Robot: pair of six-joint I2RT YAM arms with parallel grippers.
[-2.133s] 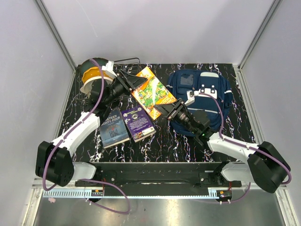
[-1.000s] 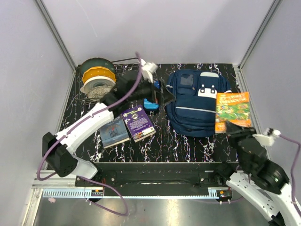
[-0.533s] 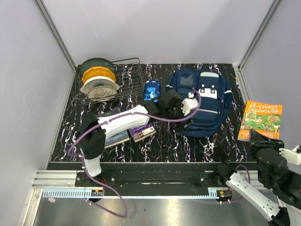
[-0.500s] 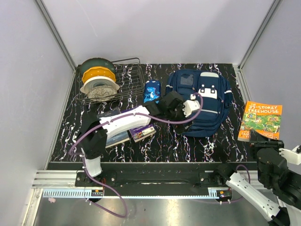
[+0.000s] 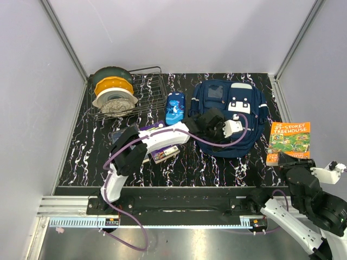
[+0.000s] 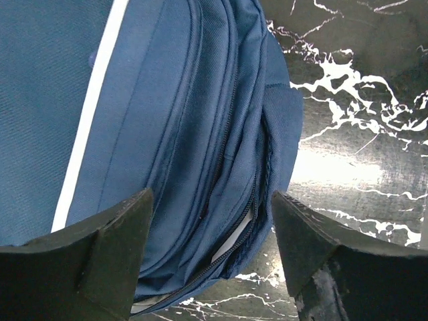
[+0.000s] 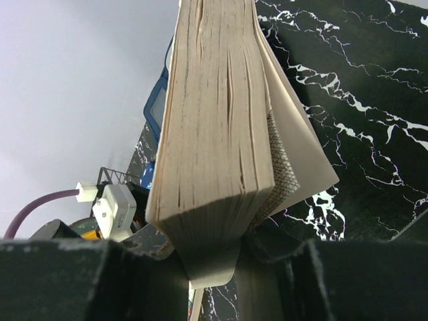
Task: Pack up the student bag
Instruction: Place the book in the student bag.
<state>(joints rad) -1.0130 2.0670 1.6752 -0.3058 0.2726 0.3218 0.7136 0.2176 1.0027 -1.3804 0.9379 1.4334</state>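
Note:
The student bag (image 5: 230,111), navy with white stripes, lies flat at the table's back right. My left gripper (image 5: 219,125) hangs over its near end. In the left wrist view the gripper (image 6: 210,234) is open, its fingers (image 6: 100,261) straddling the bag's (image 6: 167,120) partly unzipped seam, where pale lining (image 6: 231,244) shows. My right gripper (image 5: 282,158) is off the table's right edge, shut on an orange paperback book (image 5: 290,141) held up in the air. The right wrist view shows the book's page block (image 7: 214,134) clamped between the jaws of this gripper (image 7: 221,254).
A small glossy blue pencil case (image 5: 175,105) lies left of the bag. A wire rack (image 5: 146,95) holding stacked round items (image 5: 113,91) stands at the back left. A purple book (image 5: 162,151) lies partly under my left arm, with another book left of it.
My left arm swept right from the pencil case to the bag's near end, and its jaws opened wider. The right arm swung the orange book out right, then back a little.

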